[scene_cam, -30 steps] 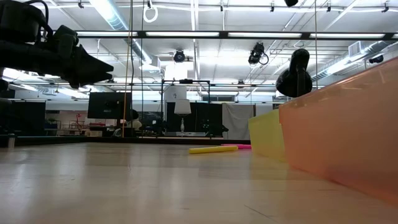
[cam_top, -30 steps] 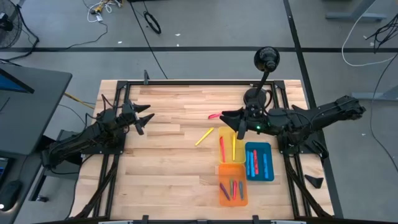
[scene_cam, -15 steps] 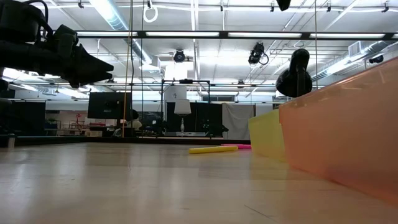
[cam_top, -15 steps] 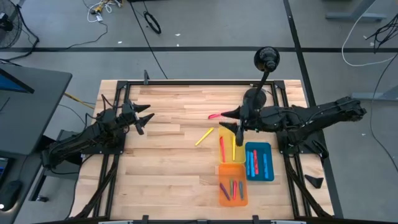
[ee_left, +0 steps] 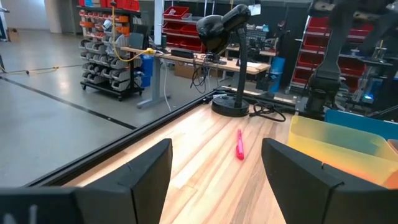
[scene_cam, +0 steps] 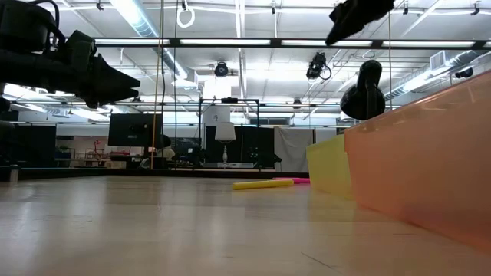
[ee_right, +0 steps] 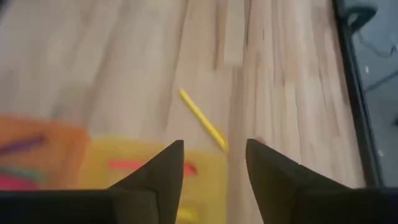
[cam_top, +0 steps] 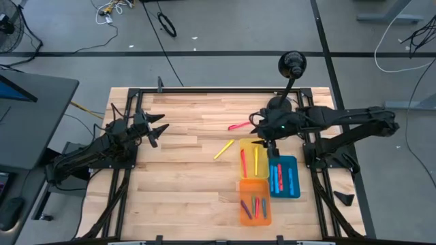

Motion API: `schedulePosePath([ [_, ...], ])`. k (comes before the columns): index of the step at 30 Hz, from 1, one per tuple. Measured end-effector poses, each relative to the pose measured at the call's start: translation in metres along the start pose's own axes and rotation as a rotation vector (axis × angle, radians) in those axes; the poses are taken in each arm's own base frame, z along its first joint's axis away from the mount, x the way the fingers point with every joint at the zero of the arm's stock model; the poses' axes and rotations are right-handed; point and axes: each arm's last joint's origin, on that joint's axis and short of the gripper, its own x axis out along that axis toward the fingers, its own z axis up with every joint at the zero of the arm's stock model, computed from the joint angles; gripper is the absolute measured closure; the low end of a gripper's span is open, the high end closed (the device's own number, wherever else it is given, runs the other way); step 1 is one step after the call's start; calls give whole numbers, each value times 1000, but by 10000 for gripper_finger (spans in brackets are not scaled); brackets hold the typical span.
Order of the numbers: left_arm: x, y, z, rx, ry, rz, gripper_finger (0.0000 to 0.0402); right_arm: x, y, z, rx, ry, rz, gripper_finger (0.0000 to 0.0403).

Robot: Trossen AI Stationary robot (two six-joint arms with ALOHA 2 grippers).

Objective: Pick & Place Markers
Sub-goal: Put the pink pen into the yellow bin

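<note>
This is a robotics lab or workshop set in an open industrial hall; the wooden table (cam_top: 191,170) stands on a grey concrete floor with loose cables (cam_top: 166,24) trailing at the top of the high view. In the upper left of the left wrist view, racks of red and grey parts bins (ee_left: 104,51) line the floor beside a workbench (ee_left: 163,57); long ceiling light strips (scene_cam: 253,43) cross the top of the low view.

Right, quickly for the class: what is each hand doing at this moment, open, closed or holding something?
Left hand: open, empty, waiting at the table's left side.
Right hand: open, empty, above the yellow tray.
</note>
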Motion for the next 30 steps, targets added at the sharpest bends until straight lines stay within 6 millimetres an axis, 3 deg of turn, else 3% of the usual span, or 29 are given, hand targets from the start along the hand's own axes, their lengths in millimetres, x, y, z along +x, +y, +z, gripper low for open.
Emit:
schedulePosePath([
  [11,0,0,0,0,-1,0,149,16,-34,3,-215,279,11,190],
  [21,0,0,0,0,0,0,149,46,-71,11,-194,503,62,177],
  [30,0,0,0,0,0,0,149,64,-102,-1,-198,578,67,176],
])
